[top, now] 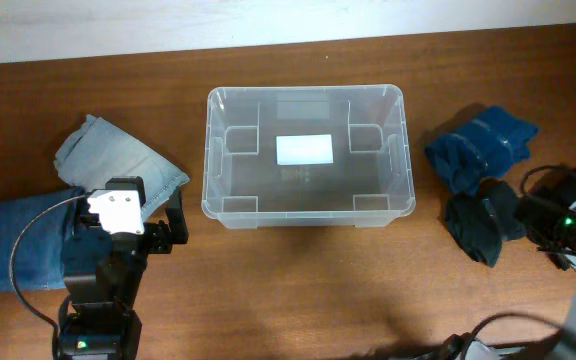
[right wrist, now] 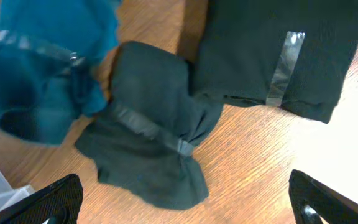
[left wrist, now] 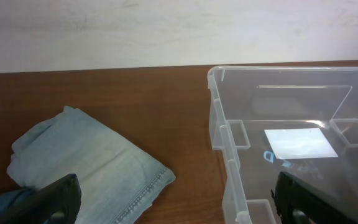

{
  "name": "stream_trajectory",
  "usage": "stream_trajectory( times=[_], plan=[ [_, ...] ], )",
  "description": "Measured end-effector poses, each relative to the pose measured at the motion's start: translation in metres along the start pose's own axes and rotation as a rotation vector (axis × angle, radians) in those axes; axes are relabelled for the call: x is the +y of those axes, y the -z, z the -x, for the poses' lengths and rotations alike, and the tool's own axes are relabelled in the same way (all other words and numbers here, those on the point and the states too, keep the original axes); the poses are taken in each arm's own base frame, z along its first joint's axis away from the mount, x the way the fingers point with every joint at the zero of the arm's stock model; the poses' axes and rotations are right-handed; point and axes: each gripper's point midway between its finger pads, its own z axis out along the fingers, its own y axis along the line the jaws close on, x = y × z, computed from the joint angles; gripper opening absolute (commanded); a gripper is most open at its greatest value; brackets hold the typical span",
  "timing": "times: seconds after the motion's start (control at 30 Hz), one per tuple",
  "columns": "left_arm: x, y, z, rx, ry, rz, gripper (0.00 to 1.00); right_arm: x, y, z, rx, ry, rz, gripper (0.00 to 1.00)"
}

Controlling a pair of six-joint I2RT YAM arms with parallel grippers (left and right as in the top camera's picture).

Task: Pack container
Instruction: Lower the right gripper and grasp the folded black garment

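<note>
We see the container (top: pixel 306 90) on the table (top: pixel 298 290). Left of it, near folded jeans (top: pixel 118 160), our left gripper (left wrist: pixel 179 205) gapes wide; right of it, above dark socks (right wrist: pixel 154 155), the right gripper (right wrist: pixel 185 202) spreads equally wide.

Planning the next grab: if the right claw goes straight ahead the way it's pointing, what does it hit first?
Probably the dark grey bundle, which sits centred ahead of the open right claw. Depth is unclear, so I can't say how soon.

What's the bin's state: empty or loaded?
Empty. Only the white label shows inside the clear bin; folded jeans lie outside to its left, bundled clothes to its right.
</note>
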Motion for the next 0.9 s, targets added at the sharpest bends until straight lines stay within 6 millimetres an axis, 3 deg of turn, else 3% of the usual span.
stream_trajectory(
  times=[0.17,0.37,0.6,0.9],
  plan=[
    [0.000,0.000,0.000,0.000,0.000,0.000,1.00,-0.027,-0.014,0.009,0.003,-0.109,0.022,0.98],
    [0.000,0.000,0.000,0.001,0.000,0.000,0.99,-0.063,-0.014,0.038,-0.112,-0.211,0.057,0.99],
    [0.000,0.000,0.000,0.001,0.000,0.000,1.00,-0.077,-0.025,0.055,-0.166,-0.206,0.037,0.98],
    [0.000,0.000,0.000,0.001,0.000,0.000,0.99,-0.095,-0.070,0.054,-0.111,-0.227,0.021,0.98]
  ],
)
